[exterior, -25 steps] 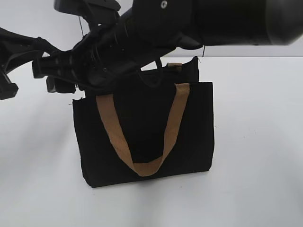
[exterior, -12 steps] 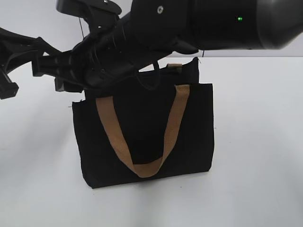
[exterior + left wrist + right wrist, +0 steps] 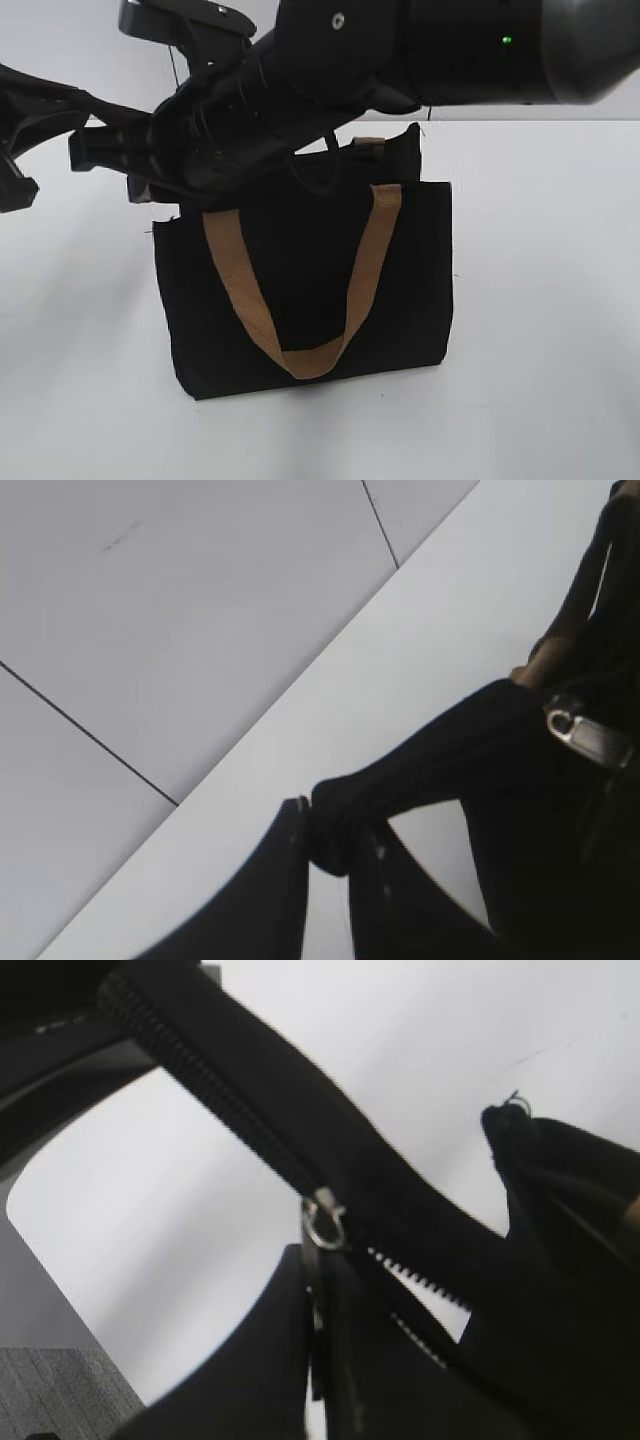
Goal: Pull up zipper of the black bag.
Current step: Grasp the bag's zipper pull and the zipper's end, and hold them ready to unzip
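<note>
The black bag (image 3: 300, 290) stands on the white table with a tan handle (image 3: 300, 355) hanging down its front. My right arm (image 3: 300, 80) reaches across its top to the left. In the right wrist view my right gripper (image 3: 318, 1305) is shut on the zipper's silver pull tab (image 3: 325, 1222). The zipper (image 3: 200, 1090) is closed toward the upper left, and its teeth (image 3: 420, 1280) are apart to the lower right. In the left wrist view my left gripper (image 3: 330, 848) is shut on the black bag's fabric end (image 3: 420, 770). The pull tab (image 3: 585, 735) shows further right.
The white table (image 3: 540, 300) spreads around the bag, with a pale wall behind it (image 3: 60, 30). The left arm (image 3: 25, 120) comes in from the far left. The right arm's bulk hides the bag's top left edge in the exterior view.
The right arm has shifted slightly over the bag's top left edge. The bag stays in place and the left grip looks unchanged, but the right gripper has just shut.
</note>
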